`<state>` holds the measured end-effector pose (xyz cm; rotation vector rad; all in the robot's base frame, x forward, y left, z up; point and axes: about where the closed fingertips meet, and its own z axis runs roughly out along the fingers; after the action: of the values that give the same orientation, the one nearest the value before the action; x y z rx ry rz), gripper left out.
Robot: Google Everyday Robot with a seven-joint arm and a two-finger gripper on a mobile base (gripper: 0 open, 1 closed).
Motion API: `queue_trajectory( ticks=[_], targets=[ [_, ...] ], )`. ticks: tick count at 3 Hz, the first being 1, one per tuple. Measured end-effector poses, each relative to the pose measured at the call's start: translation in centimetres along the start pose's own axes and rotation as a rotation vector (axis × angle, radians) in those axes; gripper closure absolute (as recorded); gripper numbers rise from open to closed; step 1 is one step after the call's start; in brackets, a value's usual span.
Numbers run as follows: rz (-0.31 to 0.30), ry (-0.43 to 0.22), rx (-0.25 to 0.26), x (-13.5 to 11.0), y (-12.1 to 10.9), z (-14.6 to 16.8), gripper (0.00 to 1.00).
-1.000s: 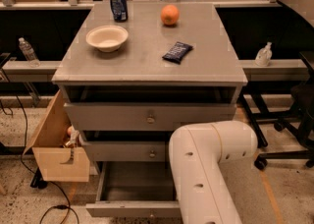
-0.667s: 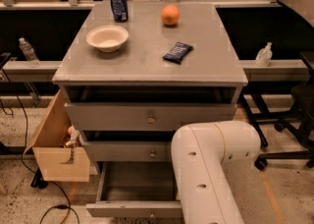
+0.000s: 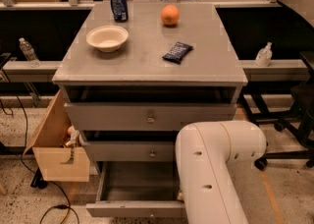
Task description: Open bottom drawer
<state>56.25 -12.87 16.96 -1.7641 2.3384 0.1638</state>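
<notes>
The white arm (image 3: pixel 216 169) fills the near right corner and hides the end effector, seemingly down by the drawer's right end; I cannot tell its grip. The bottom drawer (image 3: pixel 132 209) stands pulled well out beneath the middle drawer (image 3: pixel 122 152). Farther back, the bench (image 3: pixel 142 63) carries a bowl (image 3: pixel 107 38), a dark packet (image 3: pixel 177 52), an orange (image 3: pixel 170 15) and a can (image 3: pixel 118 4).

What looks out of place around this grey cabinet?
The bottom drawer stands pulled well out from the cabinet. A cardboard box stands by the cabinet's left side, which looks odd. The gripper is out of sight, hidden behind the white arm near the open drawer.
</notes>
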Motion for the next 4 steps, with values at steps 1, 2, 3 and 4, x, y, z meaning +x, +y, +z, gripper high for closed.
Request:
queue_trajectory(
  ticks=[1, 2, 3, 4],
  targets=[
    [-0.010, -0.031, 0.043, 0.1, 0.4, -1.3, 0.60],
    [-0.039, -0.076, 0.119, -0.2, 0.9, -3.8, 0.84],
    [-0.067, -0.112, 0.161, -0.4, 1.4, -5.6, 1.00],
    [-0.085, -0.144, 0.186, -0.2, 1.9, -7.1, 1.00]
  ],
)
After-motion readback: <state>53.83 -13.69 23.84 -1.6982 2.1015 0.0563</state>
